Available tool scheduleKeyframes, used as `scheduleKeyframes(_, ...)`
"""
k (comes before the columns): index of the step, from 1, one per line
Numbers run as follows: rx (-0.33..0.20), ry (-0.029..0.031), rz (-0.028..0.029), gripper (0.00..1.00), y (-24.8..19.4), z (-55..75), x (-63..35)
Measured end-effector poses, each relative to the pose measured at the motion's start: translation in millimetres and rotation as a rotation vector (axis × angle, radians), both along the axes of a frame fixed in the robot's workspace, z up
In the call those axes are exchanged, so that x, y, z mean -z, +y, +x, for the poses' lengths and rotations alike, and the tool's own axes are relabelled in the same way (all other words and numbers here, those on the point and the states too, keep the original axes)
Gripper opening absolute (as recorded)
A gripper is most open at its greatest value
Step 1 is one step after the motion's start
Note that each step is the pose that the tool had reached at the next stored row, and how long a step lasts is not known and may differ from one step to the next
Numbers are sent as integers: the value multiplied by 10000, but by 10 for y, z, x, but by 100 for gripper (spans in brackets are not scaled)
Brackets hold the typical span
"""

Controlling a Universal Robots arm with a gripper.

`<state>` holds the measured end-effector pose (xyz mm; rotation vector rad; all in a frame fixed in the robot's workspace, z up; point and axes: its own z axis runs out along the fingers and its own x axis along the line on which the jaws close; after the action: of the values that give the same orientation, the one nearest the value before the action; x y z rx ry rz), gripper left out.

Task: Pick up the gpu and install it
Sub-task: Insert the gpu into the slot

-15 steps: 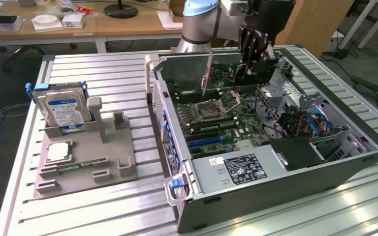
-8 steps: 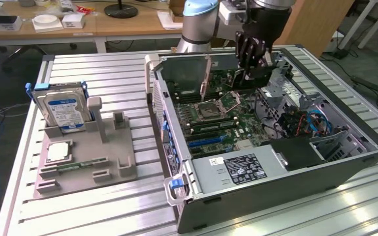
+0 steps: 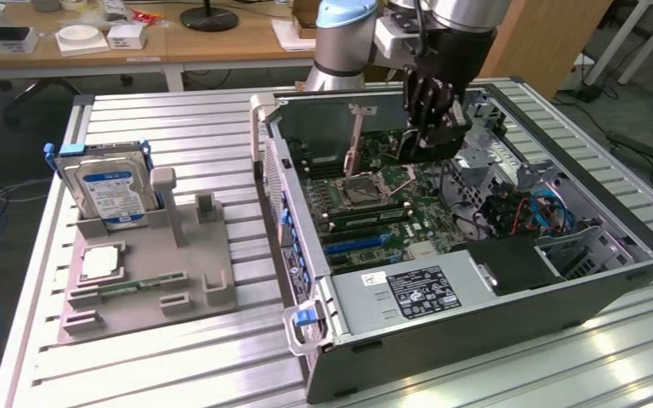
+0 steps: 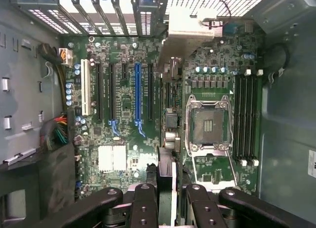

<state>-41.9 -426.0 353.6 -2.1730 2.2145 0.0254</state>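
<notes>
Green gpu (image 3: 434,144) hangs clamped in the end effector (image 3: 428,119) above the motherboard (image 3: 423,212) slots, picked up but not yet seated.

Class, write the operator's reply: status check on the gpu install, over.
Tool shut on gpu. It hangs above motherboard inside open case, not yet seated. Expansion slots unoccupied, nothing blocking them.

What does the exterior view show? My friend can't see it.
A black robot gripper holds the gpu, a flat green circuit card with a black cooler, over the green motherboard inside an open dark computer case. At the exterior view's left, a grey holder carries a silver hard drive with a blue-white label.
</notes>
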Motion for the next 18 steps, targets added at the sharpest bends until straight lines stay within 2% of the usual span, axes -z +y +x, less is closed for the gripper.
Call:
scheduleKeyframes(3, 0, 2, -2, 27, 0, -2, 53)
scheduleKeyframes(4, 0, 75, -4, 27, 0, -2, 60)
scheduleKeyframes(5, 3, 111, -2, 27, 1, -2, 76)
scheduleKeyframes(14, -1, 104, -1, 27, 3, -14, 232)
scheduleKeyframes(18, 11, 92, -4, 27, 2, -152, 263)
